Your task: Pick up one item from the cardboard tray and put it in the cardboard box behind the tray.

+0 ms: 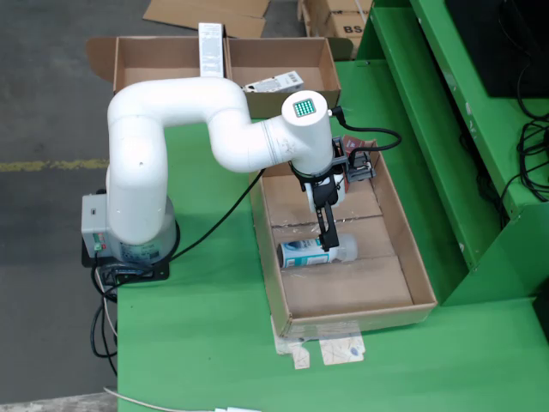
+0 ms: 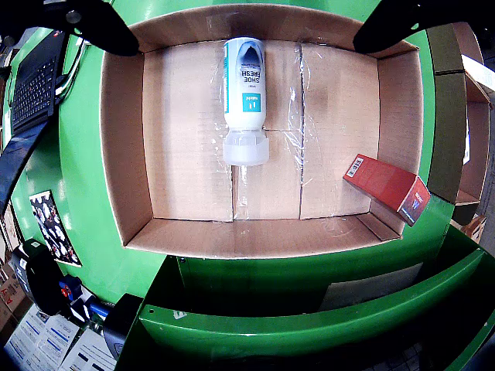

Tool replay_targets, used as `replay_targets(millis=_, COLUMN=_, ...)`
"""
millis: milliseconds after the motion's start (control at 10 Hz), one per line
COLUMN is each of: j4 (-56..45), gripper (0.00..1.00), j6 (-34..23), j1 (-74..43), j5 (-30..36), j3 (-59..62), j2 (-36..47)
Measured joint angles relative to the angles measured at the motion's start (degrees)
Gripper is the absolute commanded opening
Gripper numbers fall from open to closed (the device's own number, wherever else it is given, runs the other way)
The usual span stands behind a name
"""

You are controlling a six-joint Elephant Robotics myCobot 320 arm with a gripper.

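Note:
A white bottle (image 2: 245,97) with a blue-and-teal label lies on its side on the floor of the cardboard tray (image 2: 124,139), cap toward the near wall in the wrist view. A red carton (image 2: 387,185) leans in the tray's right corner. In the wrist view my gripper (image 2: 246,44) is open, with its black fingers (image 2: 100,27) spread wide at the top corners and nothing between them. In the still view the gripper (image 1: 327,233) hangs over the bottle (image 1: 302,254), inside the tray (image 1: 412,257). The red carton (image 1: 358,161) is partly hidden by the wrist.
The cardboard box (image 1: 163,60) stands beyond the tray in the still view, with a white carton (image 1: 273,83) inside and a white upright piece (image 1: 210,47) at its middle. A black cable (image 1: 219,219) runs across the green table (image 1: 206,343). A raised green ledge (image 1: 429,129) borders the right.

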Motion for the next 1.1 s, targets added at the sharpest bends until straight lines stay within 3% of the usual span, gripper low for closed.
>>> replay_targets(millis=500, j4=-0.2, gripper=1.0, j6=0.0, j1=0.0, j5=0.0, j3=0.2, j2=-0.3)
replay_targets(millis=1100, j4=-6.2, gripper=1.0, j6=2.2, j1=3.6, j5=-0.7, j3=13.3, j2=-9.9)
